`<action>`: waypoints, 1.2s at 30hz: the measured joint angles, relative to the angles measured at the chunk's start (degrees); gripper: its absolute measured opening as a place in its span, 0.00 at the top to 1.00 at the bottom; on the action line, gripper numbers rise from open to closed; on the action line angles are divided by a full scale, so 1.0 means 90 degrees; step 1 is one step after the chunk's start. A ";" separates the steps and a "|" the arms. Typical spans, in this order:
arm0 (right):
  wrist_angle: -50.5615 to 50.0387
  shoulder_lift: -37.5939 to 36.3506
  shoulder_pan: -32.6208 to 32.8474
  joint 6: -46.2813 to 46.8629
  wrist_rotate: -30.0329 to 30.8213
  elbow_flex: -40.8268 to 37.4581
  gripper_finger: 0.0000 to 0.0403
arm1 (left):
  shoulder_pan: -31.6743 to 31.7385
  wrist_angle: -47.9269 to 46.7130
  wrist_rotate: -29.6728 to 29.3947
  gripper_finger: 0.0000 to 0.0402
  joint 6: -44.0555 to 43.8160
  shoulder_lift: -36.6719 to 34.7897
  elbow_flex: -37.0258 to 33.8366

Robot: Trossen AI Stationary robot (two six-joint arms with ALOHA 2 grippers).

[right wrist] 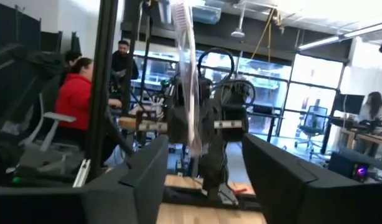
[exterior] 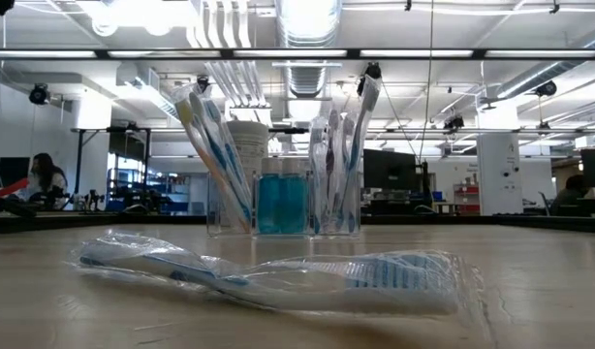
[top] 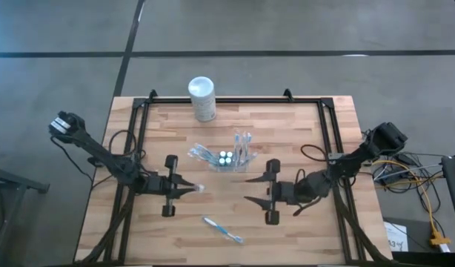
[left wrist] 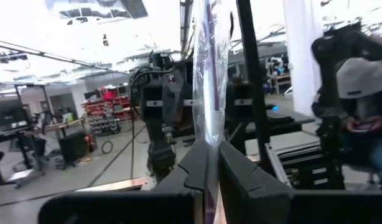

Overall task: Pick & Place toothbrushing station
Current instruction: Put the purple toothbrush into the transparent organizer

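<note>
The toothbrushing station (top: pixel 229 156), a clear holder with four white-capped bottles of blue liquid, stands mid-table with several toothbrushes upright in it; it also shows in the low view (exterior: pixel 283 204). My left gripper (top: pixel 192 189) is shut on a toothbrush in a clear wrapper (left wrist: pixel 208 74), left of centre. My right gripper (top: pixel 247 189) faces it from the right, open and a short way off; its view shows that wrapped toothbrush (right wrist: pixel 186 74) ahead of its fingers. Another wrapped toothbrush (top: pixel 222 230) lies flat near the front edge. My left gripper pinches the wrapped toothbrush between its two fingers at a low part of its length (left wrist: pixel 208 140). The fingers come level from the table's left and lie across it. The toothbrush stands upright above the fingers, seen end-on from above (top: pixel 198 188).
A white canister stands at the table's far edge. A black frame (top: pixel 235 101) runs round the tabletop. Cables (top: pixel 413 174) hang off the right side. People sit in the room beyond.
</note>
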 joint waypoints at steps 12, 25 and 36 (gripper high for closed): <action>-0.1112 0.0489 -0.0634 0.1071 -0.0418 0.1287 0.29 | 0.0268 -0.0008 0.0051 0.95 0.0180 0.0925 0.0609; -0.1512 0.0767 -0.0848 0.1127 -0.1191 0.1888 0.34 | 0.0683 -0.0048 0.0050 0.95 0.0247 0.1411 0.0859; -0.1475 0.0758 -0.0901 0.1126 -0.1213 0.1890 0.44 | 0.0882 -0.0096 0.0201 0.95 -0.0018 0.1427 0.0836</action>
